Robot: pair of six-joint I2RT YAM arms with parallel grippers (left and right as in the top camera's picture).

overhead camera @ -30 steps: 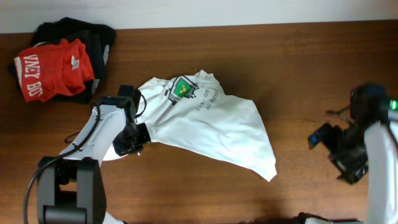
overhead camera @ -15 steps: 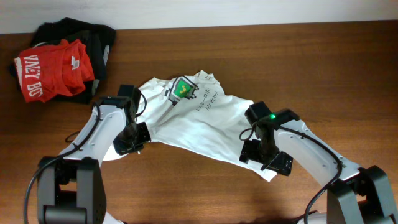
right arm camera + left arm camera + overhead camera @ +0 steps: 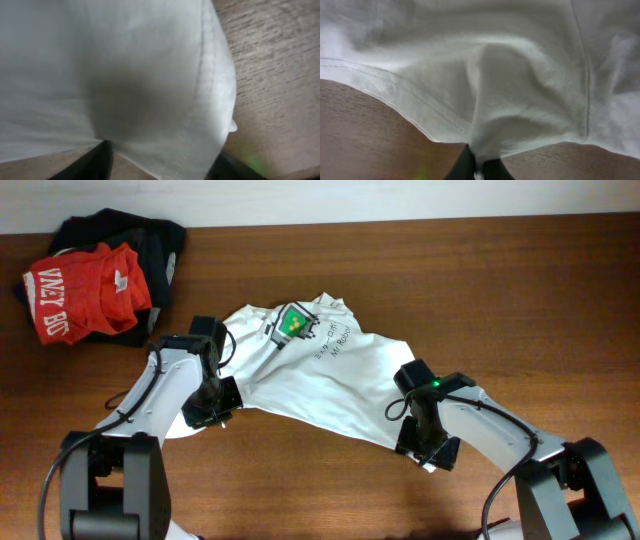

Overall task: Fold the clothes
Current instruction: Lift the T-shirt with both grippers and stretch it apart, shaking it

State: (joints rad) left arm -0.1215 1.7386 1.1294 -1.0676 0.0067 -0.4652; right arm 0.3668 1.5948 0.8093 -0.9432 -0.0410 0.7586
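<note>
- Straddling the near right corner of the white T-shirt (image 3: 330,380), the right tool (image 3: 428,448) has its jaws about half open. The wrist view shows the hem and cloth lying between the two fingers (image 3: 97,160), which are not closed on it.
- Left tool (image 3: 212,408) sits at the shirt's left edge, slightly farther back. Its jaws are pressed almost together with a fold of white fabric pinched between them, and the stitched hem runs just beside the pinch.
- T-shirt lies spread and wrinkled on the middle of the brown wooden counter (image 3: 520,300), slanting from near right to far left. The fabric puckers at the left tool.
- Green-and-dark print (image 3: 294,322) with dark lettering beside it faces up near the shirt's far edge.
- Far left corner: red shirt (image 3: 80,295) with white lettering, lying on a black garment (image 3: 150,240), well apart from the T-shirt.
</note>
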